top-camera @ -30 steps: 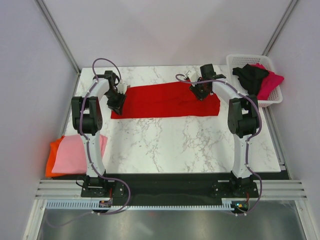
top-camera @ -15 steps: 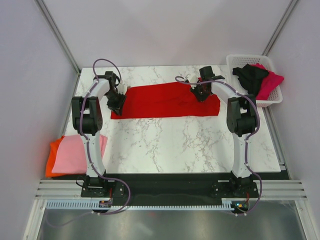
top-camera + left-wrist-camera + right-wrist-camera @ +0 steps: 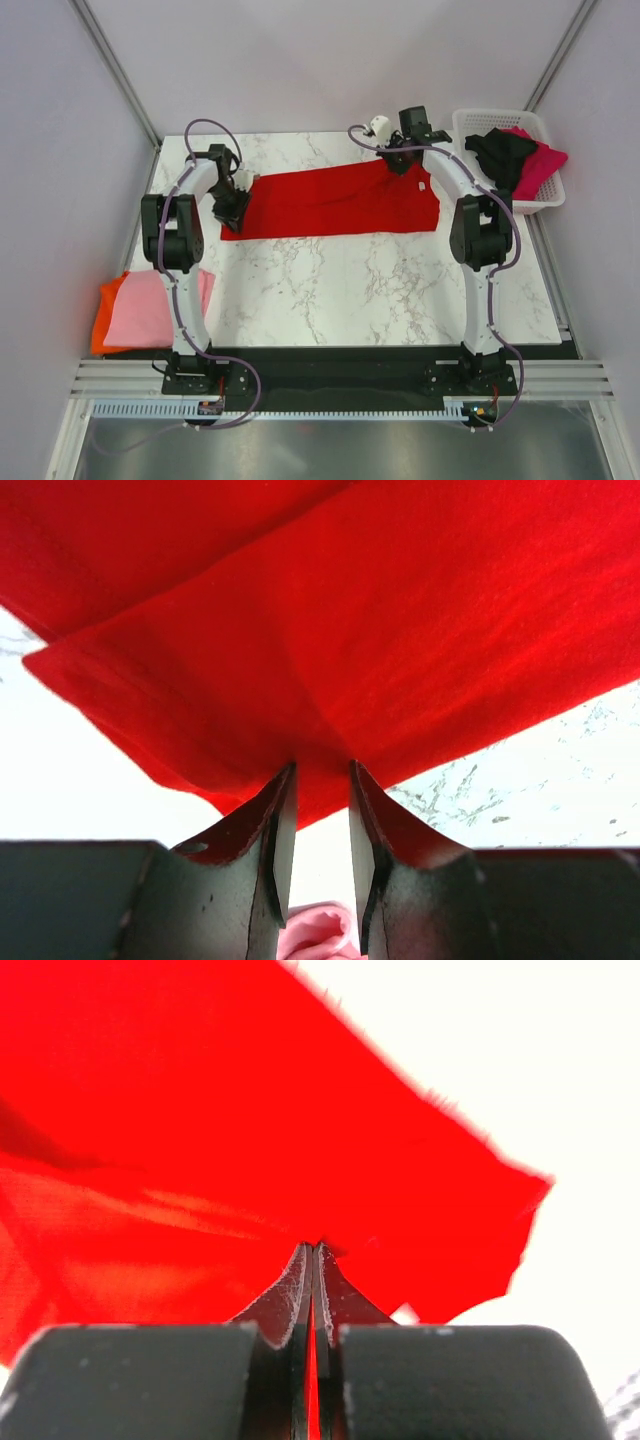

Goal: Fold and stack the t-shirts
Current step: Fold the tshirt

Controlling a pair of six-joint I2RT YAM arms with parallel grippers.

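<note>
Right gripper [image 3: 402, 163] moves from right end of red t-shirt [image 3: 330, 205] to its back corner beside basket [image 3: 470, 120], a bit raised. Cloth there lifts, so fold is likely starting. Claw clenched on thin pinch of cloth. Left gripper [image 3: 232, 210] stays low at shirt end far from basket, fingers [image 3: 265, 830] narrowed over hem, not grasping it. Shirt spread out left of basket.

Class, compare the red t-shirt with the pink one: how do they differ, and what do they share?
The red t-shirt lies spread long across the table; the pink t-shirt sits folded beside its left edge. The right gripper pinches the red; no gripper touches the pink, which rests on an orange t-shirt. Both are plain cloth.
</note>
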